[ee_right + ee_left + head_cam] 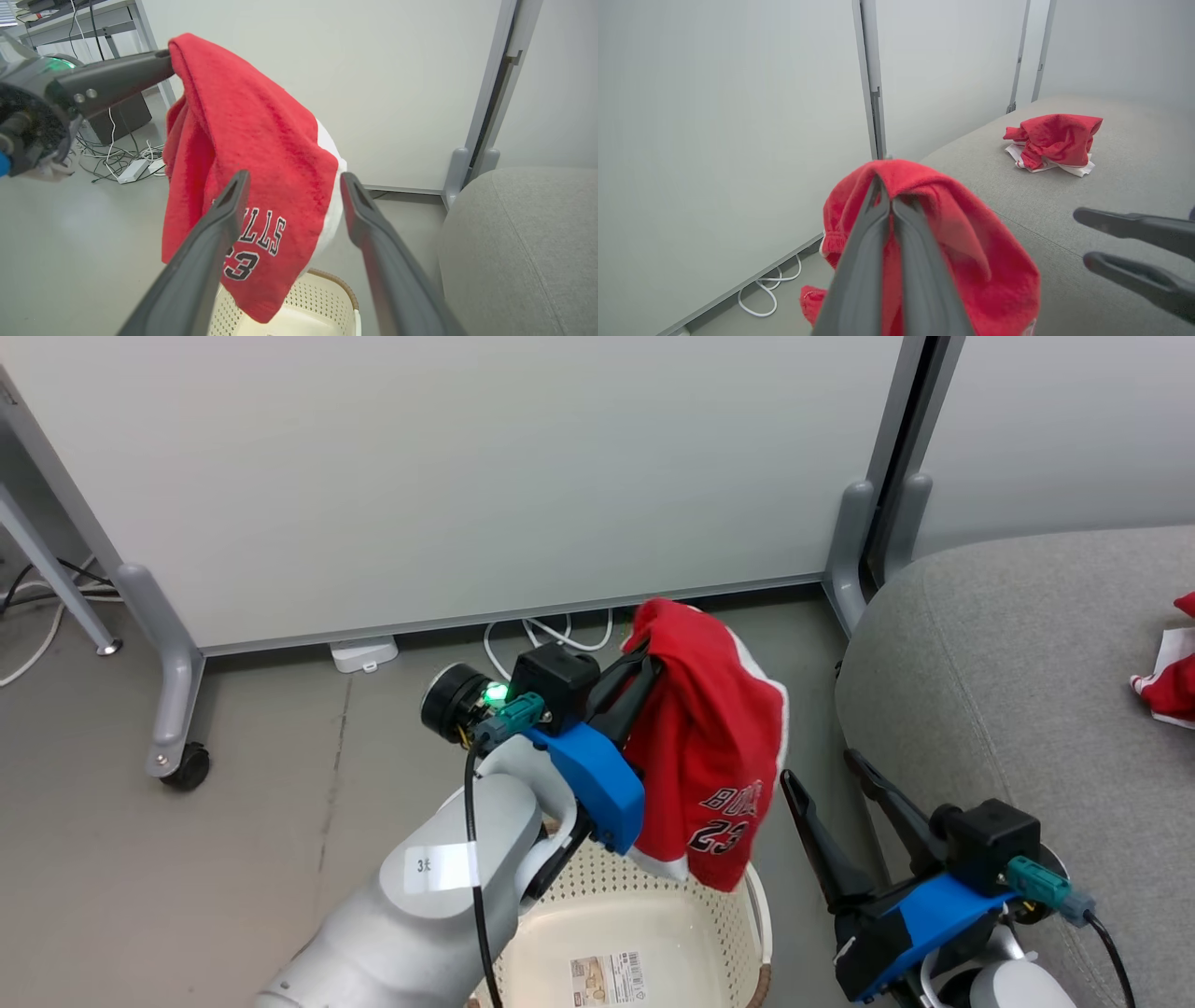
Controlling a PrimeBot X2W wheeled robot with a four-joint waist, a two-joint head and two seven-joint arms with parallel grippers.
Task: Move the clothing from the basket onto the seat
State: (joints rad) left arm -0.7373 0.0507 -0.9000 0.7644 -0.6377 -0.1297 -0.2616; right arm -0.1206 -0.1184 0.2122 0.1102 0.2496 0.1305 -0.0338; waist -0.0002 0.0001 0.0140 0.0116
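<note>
Red garment (709,747) pinched in L gripper (646,659), hanging over cream basket (644,882) | basket: label (607,980) inside | R gripper (822,767) spread

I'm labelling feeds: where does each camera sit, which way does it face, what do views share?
Head view: on the head, facing down at the cream perforated plastic basket; left gripper and right gripper show.
Left wrist view: along its shut fingers, towards the grey fabric seat.
Right wrist view: along its open fingers, over the basket.
All share the held red fabric garment.
</note>
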